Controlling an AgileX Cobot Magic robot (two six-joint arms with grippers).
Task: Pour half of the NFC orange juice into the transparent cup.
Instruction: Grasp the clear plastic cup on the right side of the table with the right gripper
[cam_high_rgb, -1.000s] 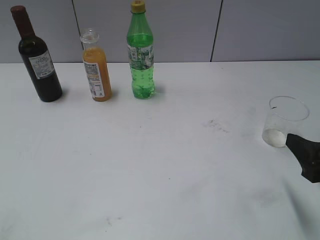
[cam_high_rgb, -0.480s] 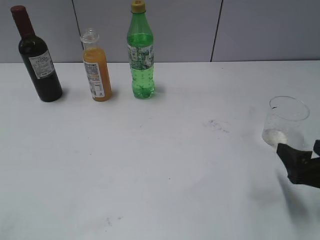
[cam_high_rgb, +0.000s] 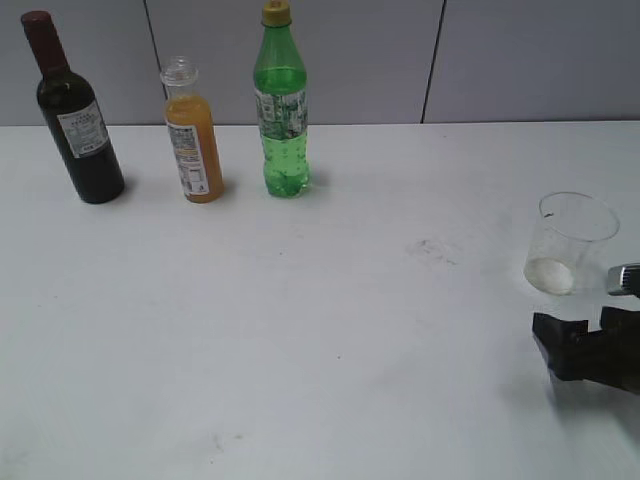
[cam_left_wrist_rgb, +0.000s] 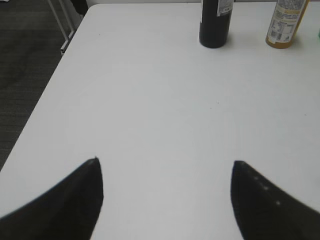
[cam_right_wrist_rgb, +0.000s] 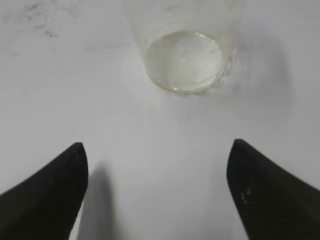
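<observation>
NFC orange juice bottle is sitting capless beside the wine bottle, likely slick and spill-prone, so I'm favouring a mid-label grip; both grippers, left and right, are gaping wide, holding nothing.

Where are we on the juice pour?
Nothing poured yet: the orange juice bottle stands uncapped and full at the back, the transparent cup empty. The right gripper is open just short of the cup; the left gripper is open, holding nothing. Grasping and pouring remain.

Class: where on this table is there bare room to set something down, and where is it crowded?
Free: the wide middle between the bottles and the cup, and the front left. Crowded: the back left, where wine, juice and soda stand close; the right tool sits by the cup.
</observation>
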